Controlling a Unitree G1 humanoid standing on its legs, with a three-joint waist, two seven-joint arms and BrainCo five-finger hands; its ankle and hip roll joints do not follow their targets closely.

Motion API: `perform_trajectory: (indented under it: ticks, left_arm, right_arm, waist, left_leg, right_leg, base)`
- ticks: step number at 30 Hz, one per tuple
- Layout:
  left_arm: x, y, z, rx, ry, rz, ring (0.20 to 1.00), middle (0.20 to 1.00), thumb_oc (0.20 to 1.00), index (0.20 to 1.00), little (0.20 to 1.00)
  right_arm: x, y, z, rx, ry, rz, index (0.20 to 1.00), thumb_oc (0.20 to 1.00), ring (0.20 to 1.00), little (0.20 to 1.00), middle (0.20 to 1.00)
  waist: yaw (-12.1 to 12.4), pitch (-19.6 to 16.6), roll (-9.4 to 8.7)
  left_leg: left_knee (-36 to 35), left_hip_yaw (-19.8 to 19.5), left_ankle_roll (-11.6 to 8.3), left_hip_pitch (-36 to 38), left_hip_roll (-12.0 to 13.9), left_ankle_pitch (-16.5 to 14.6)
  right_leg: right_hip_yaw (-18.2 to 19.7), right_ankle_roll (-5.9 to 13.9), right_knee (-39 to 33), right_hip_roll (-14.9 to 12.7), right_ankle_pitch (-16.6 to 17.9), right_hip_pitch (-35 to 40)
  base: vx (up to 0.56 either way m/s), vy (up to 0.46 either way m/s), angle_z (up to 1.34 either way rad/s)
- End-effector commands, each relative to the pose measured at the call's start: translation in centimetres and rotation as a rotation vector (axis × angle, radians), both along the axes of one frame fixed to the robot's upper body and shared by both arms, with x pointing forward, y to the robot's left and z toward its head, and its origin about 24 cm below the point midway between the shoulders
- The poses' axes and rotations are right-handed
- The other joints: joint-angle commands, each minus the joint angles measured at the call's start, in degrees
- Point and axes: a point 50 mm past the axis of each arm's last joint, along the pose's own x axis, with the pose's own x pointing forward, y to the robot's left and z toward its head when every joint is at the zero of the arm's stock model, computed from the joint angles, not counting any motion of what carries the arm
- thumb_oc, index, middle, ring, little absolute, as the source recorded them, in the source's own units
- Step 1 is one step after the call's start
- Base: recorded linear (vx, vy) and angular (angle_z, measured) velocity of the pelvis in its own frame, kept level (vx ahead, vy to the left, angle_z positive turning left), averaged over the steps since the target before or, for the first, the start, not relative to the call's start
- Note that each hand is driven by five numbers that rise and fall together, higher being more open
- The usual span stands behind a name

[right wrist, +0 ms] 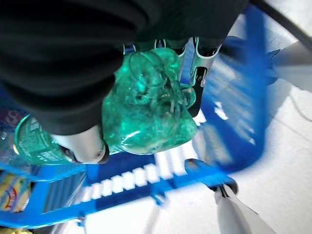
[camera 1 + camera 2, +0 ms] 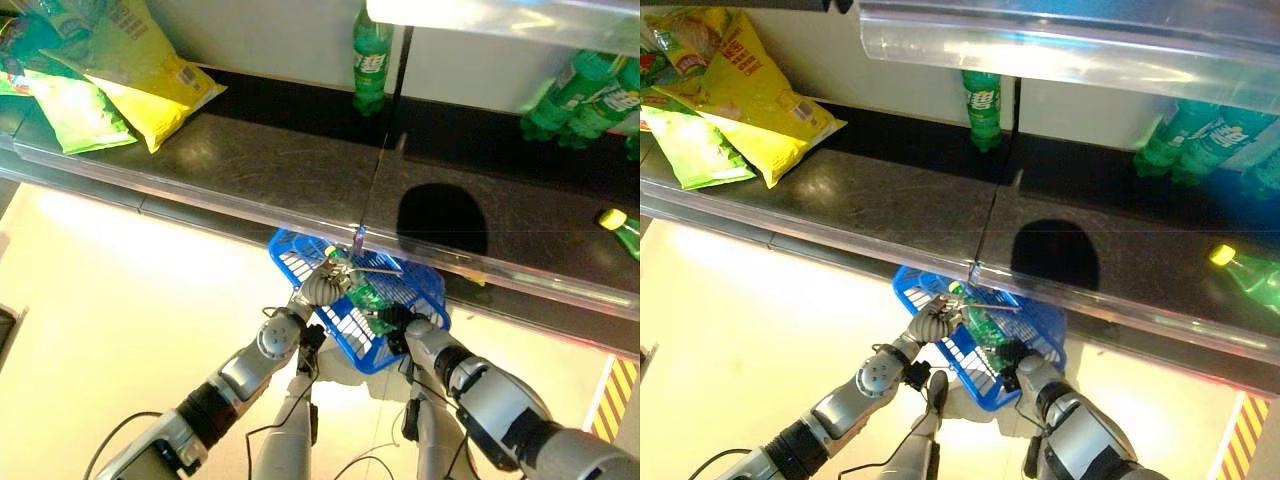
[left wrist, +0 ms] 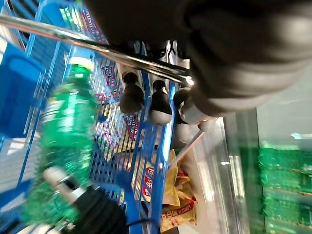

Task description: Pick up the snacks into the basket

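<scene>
**Both hands at the blue basket, right hand around a green bottle**

The right hand (image 1: 83, 141) has its fingers and thumb curled round a green bottle (image 1: 146, 105); in the right wrist view the bottle's base sits between thumb and fingers, directly over the blue basket (image 1: 146, 187). From the head views the same hand (image 2: 400, 322) is at the near rim of the basket (image 2: 300, 262), with the bottle (image 2: 365, 295) lying across the basket's open top.

The left hand (image 3: 156, 100) is curled round the basket's thin metal handle (image 3: 97, 46), which passes under its dark fingertips. In the left eye view this hand (image 2: 325, 282) is at the basket's left side, just below the front edge of the dark shelf (image 2: 250, 165).

Inside the basket, the left wrist view shows the green bottle (image 3: 66, 131) with its pale cap, and yellow and red snack packets (image 3: 175, 202) show through the mesh from outside.

Up on the shelf, well apart from the basket, yellow and green snack bags (image 2: 110, 75) are heaped at the far left. 1 upright green bottle (image 2: 371, 60) stands at the back near the shelf's middle divider, several green bottles (image 2: 585, 95) cluster at the far right, and 1 more lies on its side (image 2: 620, 232) at the right edge.
</scene>
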Motion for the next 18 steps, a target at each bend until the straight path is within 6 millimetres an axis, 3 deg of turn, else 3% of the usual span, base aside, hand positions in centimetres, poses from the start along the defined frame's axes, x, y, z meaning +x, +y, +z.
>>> perform_trajectory:
  ticks: [1, 11, 12, 18]
  left_arm:
    - [-2.9, -1.3, 5.5, -0.14, -0.241, -0.193, 0.2, 0.2, 0.2, 0.2, 0.2]
    - [-4.4, -2.2, 6.4, -0.171, -0.265, -0.277, 0.2, 0.2, 0.2, 0.2, 0.2]
    - [-4.6, -2.4, 6.3, -0.169, -0.261, -0.294, 0.2, 0.2, 0.2, 0.2, 0.2]
    - [-4.4, -2.5, 5.7, -0.156, -0.237, -0.287, 0.2, 0.2, 0.2, 0.2, 0.2]
  right_arm:
    - [1.8, 2.8, 3.5, 0.115, -0.136, 0.046, 0.2, 0.2, 0.2, 0.2, 0.2]
    - [3.0, 1.2, 5.4, 0.233, -0.176, -0.12, 0.2, 0.2, 0.2, 0.2, 0.2]
    - [3.0, 1.1, 5.4, 0.25, -0.173, -0.13, 1.0, 1.0, 1.0, 1.0, 1.0]
    - [2.7, 1.5, 5.0, 0.232, -0.161, -0.108, 1.0, 1.0, 1.0, 1.0, 1.0]
  waist:
    - [1.03, 0.4, 1.11]
    - [1.33, 0.59, 1.87]
    - [1.22, 0.63, 1.96]
    - [0.8, 0.71, 1.73]
  left_leg:
    - [2.24, 1.15, 1.69, -2.33, -2.32, -2.34]
    - [2.58, 1.19, 1.85, -2.5, -2.43, -2.68]
    - [2.67, 1.21, 1.87, -2.49, -2.42, -2.71]
    - [3.36, 1.39, 2.04, -2.49, -2.56, -3.04]
  right_leg:
    - [3.88, 7.52, 7.11, -3.66, -8.65, -0.08]
    - [4.07, 7.57, 7.44, -3.69, -9.07, -0.3]
    - [4.09, 7.6, 7.47, -3.73, -9.16, -0.25]
    - [4.37, 7.5, 7.67, -3.77, -9.1, -0.22]
  base:
    - [0.0, 0.0, 0.0]
    - [0.0, 0.003, 0.01]
    - [0.0, 0.0, 0.0]
    - [0.0, 0.0, 0.0]
